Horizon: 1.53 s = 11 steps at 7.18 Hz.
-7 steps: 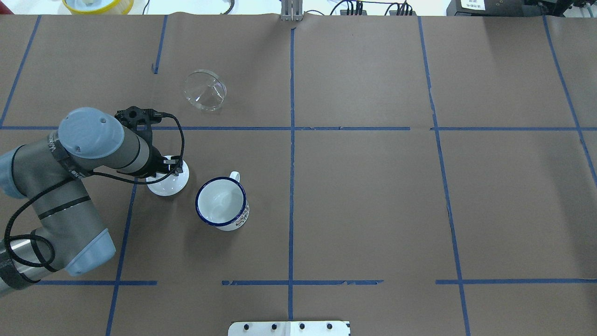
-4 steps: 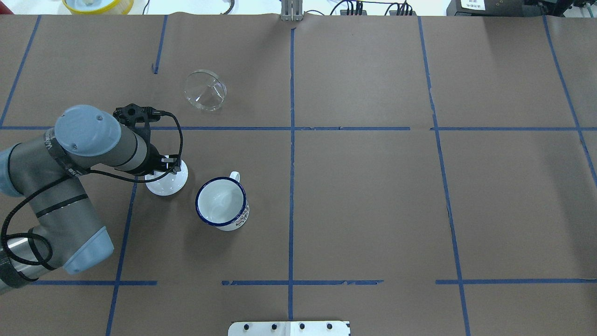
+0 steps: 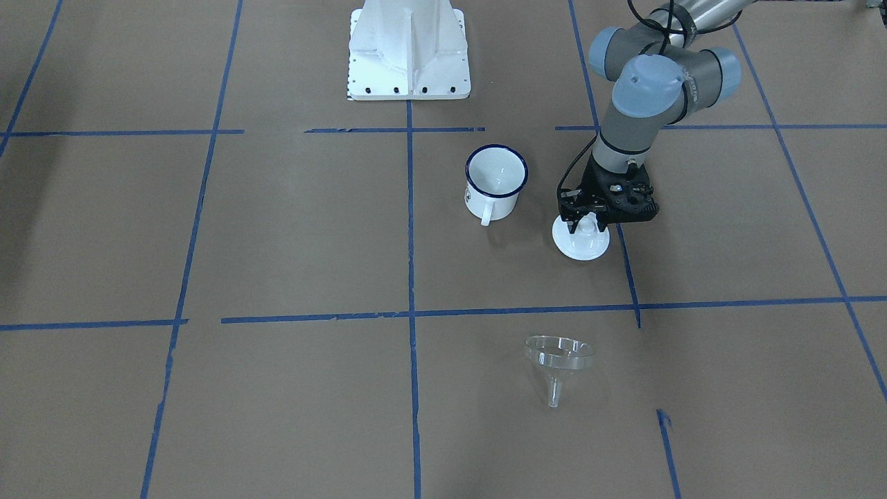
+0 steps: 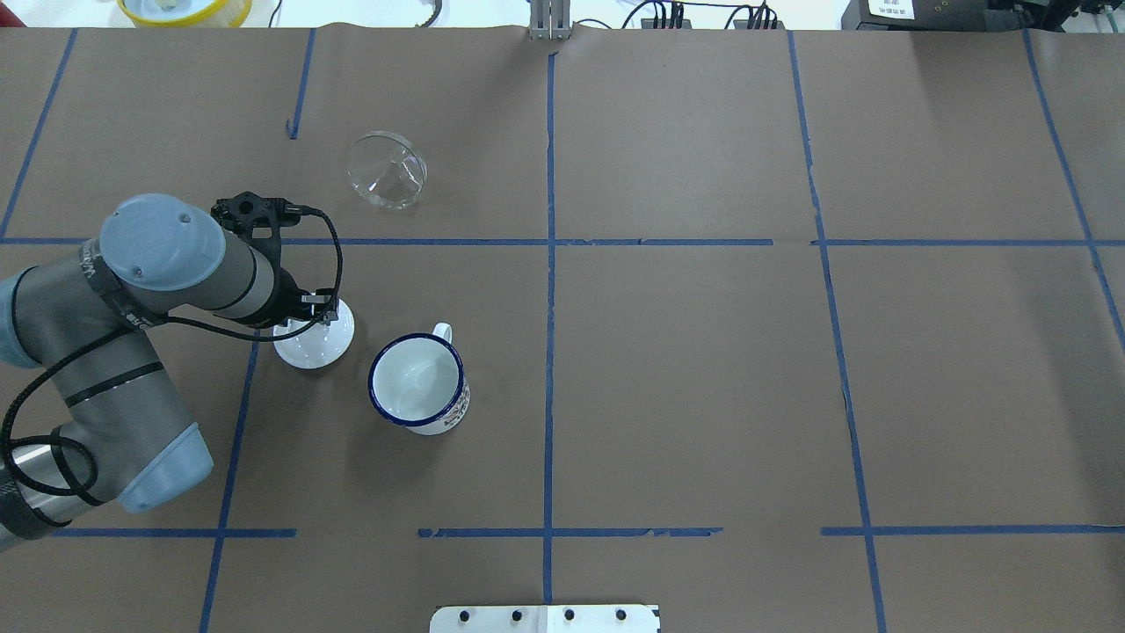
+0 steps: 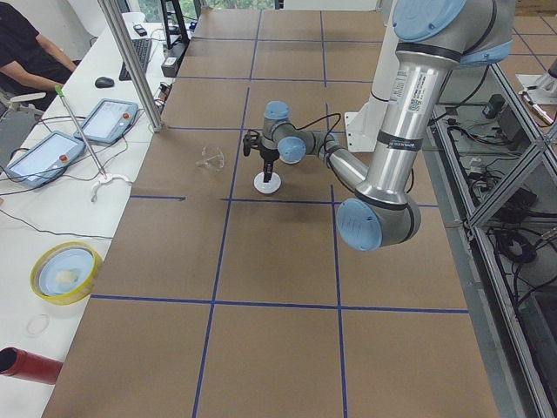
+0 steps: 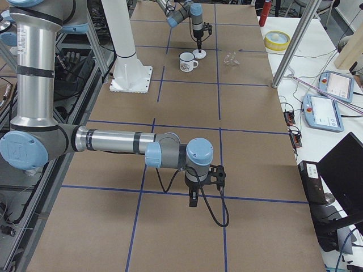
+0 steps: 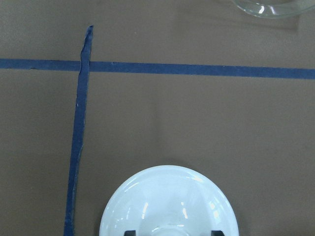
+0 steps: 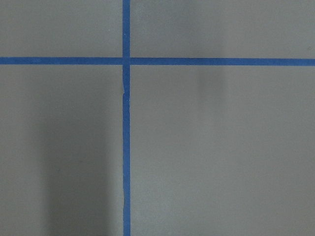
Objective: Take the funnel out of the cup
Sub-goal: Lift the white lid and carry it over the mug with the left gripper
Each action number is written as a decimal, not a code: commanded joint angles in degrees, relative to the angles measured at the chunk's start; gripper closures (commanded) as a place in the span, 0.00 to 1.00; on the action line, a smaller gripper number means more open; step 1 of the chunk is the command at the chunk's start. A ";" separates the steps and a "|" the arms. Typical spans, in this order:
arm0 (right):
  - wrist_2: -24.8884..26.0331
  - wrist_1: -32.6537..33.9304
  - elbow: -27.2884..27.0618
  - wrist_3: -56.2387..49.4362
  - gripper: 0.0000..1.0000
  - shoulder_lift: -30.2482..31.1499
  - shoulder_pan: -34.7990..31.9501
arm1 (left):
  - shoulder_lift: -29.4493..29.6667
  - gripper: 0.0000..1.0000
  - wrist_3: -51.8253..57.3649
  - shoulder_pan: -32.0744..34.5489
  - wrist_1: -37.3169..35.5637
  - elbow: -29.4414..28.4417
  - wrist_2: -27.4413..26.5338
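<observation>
Funnel [image 4: 387, 170]: already out of the cup, lying on its side on the table. Mouth faces the robot, spout points away. Nothing touches it.
Cup [image 4: 416, 380]: upright, empty, handle on the far side, well apart from the funnel.
Task state: looks done to me; you've nothing left to lift out.
Left gripper [image 3: 587, 223]: low over the lid [image 3: 581, 246], jaws spread either side of its knob. No contact shows in the wrist view, and it holds nothing.
Funnel vs left gripper: forward of it and slightly to its right, past the tape line [image 4: 439, 242]. Long axis runs near-to-far.
Nearer arm: left, by a lot.
Right gripper [image 6: 193, 199]: far off near the table's other end. You only see it from the side, so can't tell if it's spread or closed.
Next: if you want the funnel moved, send the left arm forward.
</observation>
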State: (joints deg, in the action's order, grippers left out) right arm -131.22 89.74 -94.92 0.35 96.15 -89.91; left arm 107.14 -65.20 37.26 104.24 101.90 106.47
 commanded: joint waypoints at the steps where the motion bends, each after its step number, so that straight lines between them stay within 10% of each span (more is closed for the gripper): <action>1: 0.00 0.00 0.00 0.00 0.00 0.00 0.00 | 0.00 0.47 0.16 0.01 -0.09 0.14 0.05; 4: 0.00 0.00 0.00 0.00 0.00 0.00 0.00 | 0.27 0.62 0.16 -0.08 -1.94 0.14 -0.12; 6: 0.00 0.00 0.00 0.00 0.00 0.00 0.00 | 0.00 0.98 0.24 0.18 -2.29 1.63 -0.04; 11: 0.00 0.00 0.00 0.00 0.00 0.00 0.00 | 7.35 1.00 4.20 4.67 -29.72 17.42 1.01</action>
State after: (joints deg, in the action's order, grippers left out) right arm -131.22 89.74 -94.92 0.35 96.15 -89.91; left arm 110.61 -61.75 40.88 84.20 114.85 106.83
